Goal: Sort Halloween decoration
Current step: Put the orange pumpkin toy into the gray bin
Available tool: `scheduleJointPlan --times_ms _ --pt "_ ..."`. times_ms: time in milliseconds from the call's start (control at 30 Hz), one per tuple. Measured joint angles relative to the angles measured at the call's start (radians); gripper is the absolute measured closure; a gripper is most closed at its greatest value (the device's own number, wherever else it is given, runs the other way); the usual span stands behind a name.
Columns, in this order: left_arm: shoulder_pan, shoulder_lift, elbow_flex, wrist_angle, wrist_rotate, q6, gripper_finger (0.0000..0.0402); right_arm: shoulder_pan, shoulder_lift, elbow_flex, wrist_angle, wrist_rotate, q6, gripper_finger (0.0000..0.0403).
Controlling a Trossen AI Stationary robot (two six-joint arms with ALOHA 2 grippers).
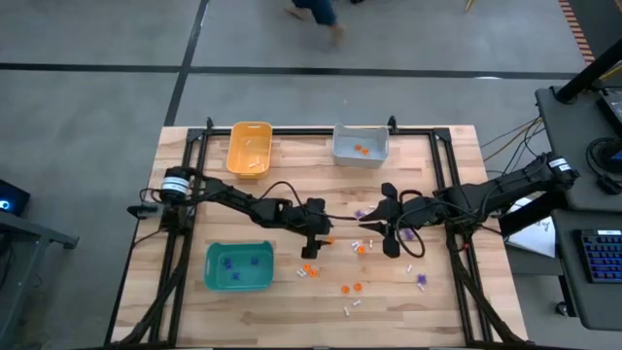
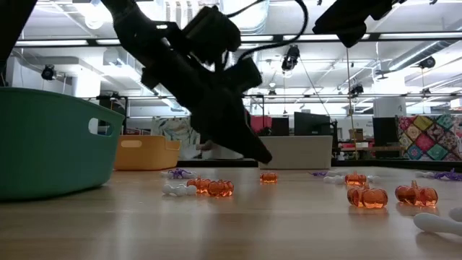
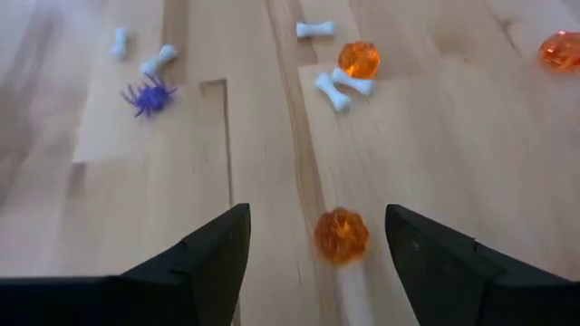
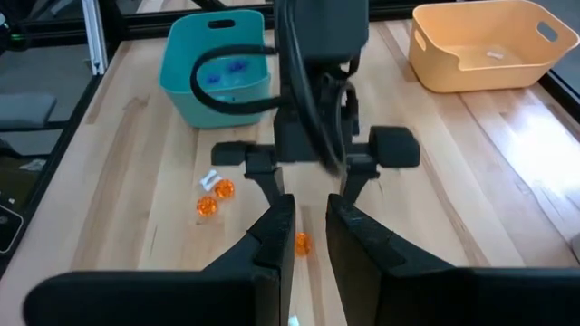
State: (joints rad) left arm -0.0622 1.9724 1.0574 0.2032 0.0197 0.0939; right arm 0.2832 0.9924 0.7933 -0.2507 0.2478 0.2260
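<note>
A wooden table (image 1: 292, 311) seen from above, with two dark robot arms meeting near its middle. Nearest the front edge, loose trinkets lie unsorted: white bones (image 1: 352, 308), orange pumpkins (image 1: 351, 289) and a purple spider (image 1: 421, 281). A little further back on the left sits the teal bin (image 1: 238, 266), already holding several purple pieces. At mid-table the left gripper (image 1: 317, 239) points down with its fingers spread wide, and its wrist camera shows one orange pumpkin (image 3: 341, 235) lying on the wood between them, not pinched. Facing it, the right gripper (image 1: 392, 229) hovers with its fingers drawn close together, holding nothing that shows. More scattered pieces lie around both grippers. At the far edge stand the orange-yellow bin (image 1: 249, 148), with a white piece or two inside, and the grey bin (image 1: 360, 145), with a few orange ones. Sorting looks underway but well short of finished.
</note>
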Motion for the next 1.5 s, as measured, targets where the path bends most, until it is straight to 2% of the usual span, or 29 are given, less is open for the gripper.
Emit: scheduleJointPlan --times_ms 267,833,967,1300,1400,1500 --pt "0.0 0.075 0.054 -0.011 0.102 -0.007 0.0169 0.0 0.0 -0.006 -0.004 0.007 0.001 0.0346" --pt "0.01 0.084 0.063 -0.055 0.075 -0.009 0.0174 0.0 0.0 -0.011 0.006 0.018 0.001 0.0346" --pt "0.011 0.084 0.062 -0.055 0.07 -0.008 0.0208 0.0 0.0 -0.012 0.006 0.018 0.0 0.0346" --pt "0.012 0.081 0.062 -0.059 0.063 -0.006 0.0338 0.0 0.0 -0.012 0.008 0.018 0.0 0.0346" --pt "0.012 0.07 0.061 -0.067 0.063 0.001 0.0355 0.0 0.0 -0.012 0.008 0.017 -0.001 0.0346" --pt "0.012 0.053 0.059 -0.08 0.063 0.026 0.0355 0.0 0.0 -0.012 0.01 0.017 -0.002 0.0346"
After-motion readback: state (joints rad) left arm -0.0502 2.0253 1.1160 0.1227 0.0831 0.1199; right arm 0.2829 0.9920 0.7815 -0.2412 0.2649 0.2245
